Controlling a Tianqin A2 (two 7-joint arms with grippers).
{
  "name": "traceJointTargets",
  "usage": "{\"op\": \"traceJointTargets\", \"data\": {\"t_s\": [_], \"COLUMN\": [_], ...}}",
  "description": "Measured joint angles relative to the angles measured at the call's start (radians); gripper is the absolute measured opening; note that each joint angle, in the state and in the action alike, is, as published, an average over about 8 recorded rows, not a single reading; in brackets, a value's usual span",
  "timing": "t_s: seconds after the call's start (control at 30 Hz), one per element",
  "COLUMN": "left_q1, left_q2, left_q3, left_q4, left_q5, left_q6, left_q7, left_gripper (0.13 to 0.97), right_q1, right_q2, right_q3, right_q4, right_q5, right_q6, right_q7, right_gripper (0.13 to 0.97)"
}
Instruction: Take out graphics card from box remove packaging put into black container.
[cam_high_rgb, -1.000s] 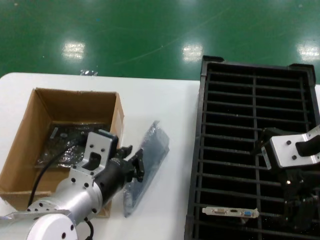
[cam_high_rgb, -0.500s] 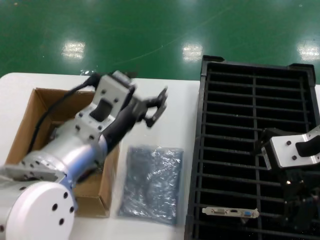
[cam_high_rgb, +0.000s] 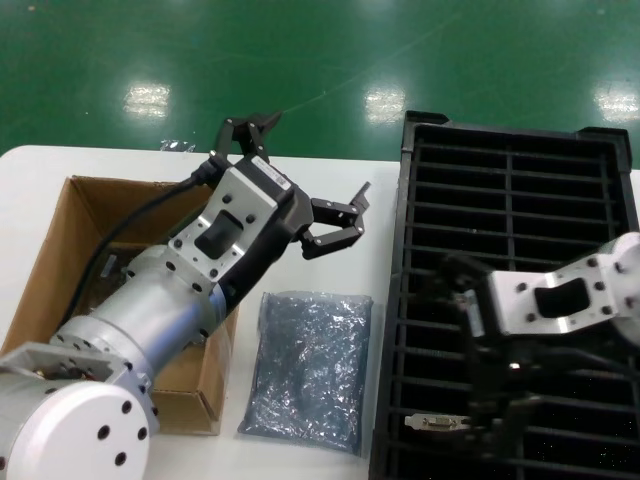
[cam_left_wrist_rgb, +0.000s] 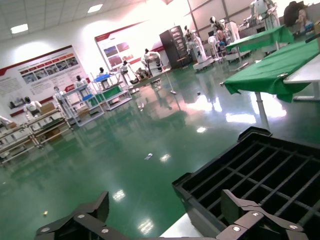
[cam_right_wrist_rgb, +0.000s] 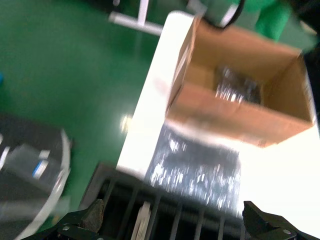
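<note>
The left gripper (cam_high_rgb: 300, 180) hung wide open above the box (cam_high_rgb: 60, 290), the right gripper (cam_right_wrist_rgb: 172, 225) likewise open and empty over the black container (cam_high_rgb: 520, 200), risking clipping the seated graphics card (cam_high_rgb: 440, 424).

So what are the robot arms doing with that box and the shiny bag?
They're unpacking graphics cards. The bag with a board in it lies flat on the table between the box and the black tray. The left gripper is raised above the box, open and holding nothing. The right gripper is over the tray, near a card already slotted in. Wrapped boards are in the box.
</note>
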Motion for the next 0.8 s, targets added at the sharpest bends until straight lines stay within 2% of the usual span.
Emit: {"op": "traceJointTargets", "data": {"t_s": [0.17, 0.47, 0.8], "left_q1": [0.028, 0.08, 0.138], "left_q2": [-0.014, -0.039, -0.067], "left_q3": [-0.004, -0.011, -0.018], "left_q4": [0.029, 0.083, 0.143], "left_q5": [-0.093, -0.262, -0.453], "left_q6": [-0.059, -0.167, -0.288], "left_q7": [0.054, 0.151, 0.26], "left_gripper": [0.815, 0.922, 0.945], "right_q1": [-0.091, -0.256, -0.441], "right_q2": [-0.031, -0.088, -0.152], "right_q3": [0.064, 0.181, 0.312], "right_q4": [-0.012, -0.035, -0.059], "right_q5": [0.031, 0.087, 0.151], "right_q6": [0.102, 0.286, 0.455], "right_q7": [-0.042, -0.117, -0.204], "right_gripper": [0.966, 0.966, 0.966]}}
